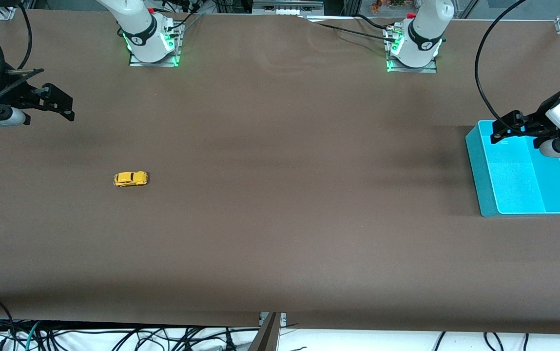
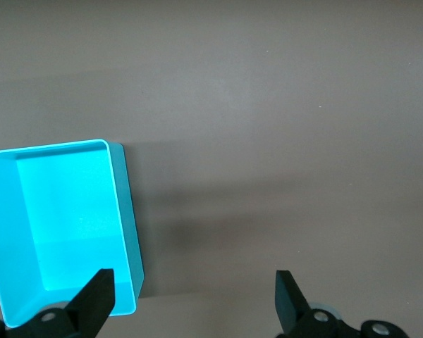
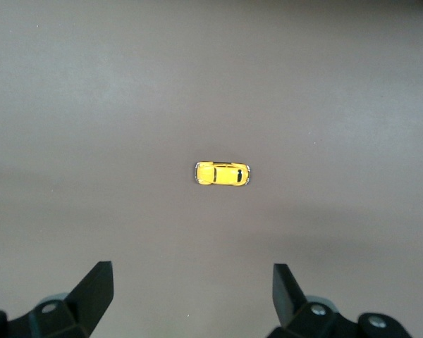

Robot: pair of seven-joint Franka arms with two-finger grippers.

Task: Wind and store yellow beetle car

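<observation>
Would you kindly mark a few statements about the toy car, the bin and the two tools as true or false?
1. The yellow beetle car sits on its wheels on the brown table. True.
2. The car lies inside the turquoise bin. False: the bin is empty, and the car is on the table toward the right arm's end.
3. The right tool is open, with nothing in it. True.
4. The left tool holds the car. False: it is open and empty, over the bin's edge.
5. The bin stands toward the left arm's end of the table. True.
</observation>
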